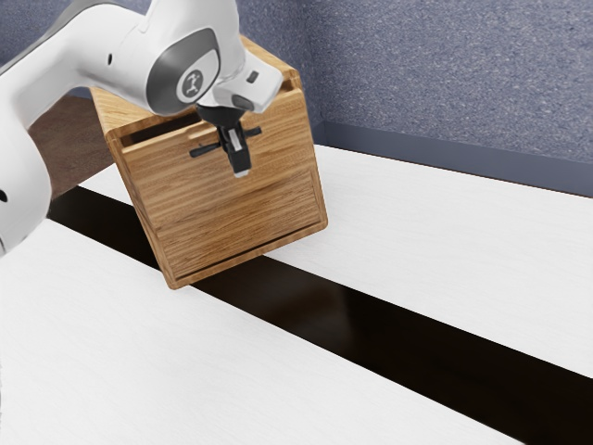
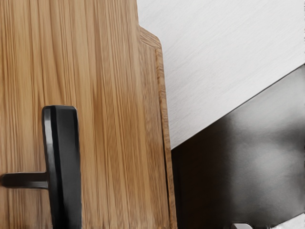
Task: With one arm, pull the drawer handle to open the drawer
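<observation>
Drawer handle point(image 1: 204, 150): a black bar on the drawer front point(image 1: 283, 148), in the upper left of the frame. Its long axis runs left to right, rising slightly rightward.
End effector point(image 1: 239, 159): at the bar's middle, crossing it from above. I cannot tell whether it is clenched or released.
Coming pull: probably straight out from the wooden face, toward the frame's bottom, over the worktop point(image 1: 445, 232).
</observation>
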Motion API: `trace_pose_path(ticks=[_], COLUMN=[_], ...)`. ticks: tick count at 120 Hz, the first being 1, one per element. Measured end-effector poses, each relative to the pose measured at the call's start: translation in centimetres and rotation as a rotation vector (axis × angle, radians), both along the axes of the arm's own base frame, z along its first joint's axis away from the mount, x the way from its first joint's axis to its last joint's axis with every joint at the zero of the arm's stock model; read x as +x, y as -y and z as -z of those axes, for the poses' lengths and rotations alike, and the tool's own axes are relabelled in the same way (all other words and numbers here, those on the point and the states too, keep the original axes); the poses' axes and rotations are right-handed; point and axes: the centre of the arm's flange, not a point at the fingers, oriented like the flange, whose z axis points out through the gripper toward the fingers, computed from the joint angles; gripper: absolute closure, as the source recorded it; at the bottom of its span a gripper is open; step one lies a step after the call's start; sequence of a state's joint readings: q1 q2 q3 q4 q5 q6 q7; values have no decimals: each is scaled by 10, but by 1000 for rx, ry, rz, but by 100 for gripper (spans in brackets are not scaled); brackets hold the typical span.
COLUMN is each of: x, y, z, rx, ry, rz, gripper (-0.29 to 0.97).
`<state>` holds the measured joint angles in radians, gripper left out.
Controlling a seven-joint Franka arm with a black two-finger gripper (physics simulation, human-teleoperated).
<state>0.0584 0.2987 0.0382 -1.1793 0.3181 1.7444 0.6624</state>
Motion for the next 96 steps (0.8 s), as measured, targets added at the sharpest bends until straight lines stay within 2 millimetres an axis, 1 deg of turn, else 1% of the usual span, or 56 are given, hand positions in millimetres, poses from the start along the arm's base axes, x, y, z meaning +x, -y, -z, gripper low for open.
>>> trace_pose_path(ticks=[16,36,57,74,96], x=[-4,-11,-13,-14,-23], y=[0,1,12,15,32], z=[2,1,3,2,-3], rx=[1,0,-1,-2,-6], ry=[-11,-18,-22,-20,-18], rz=[-2,-3,10,12,30], gripper=[26,27,27,29,31])
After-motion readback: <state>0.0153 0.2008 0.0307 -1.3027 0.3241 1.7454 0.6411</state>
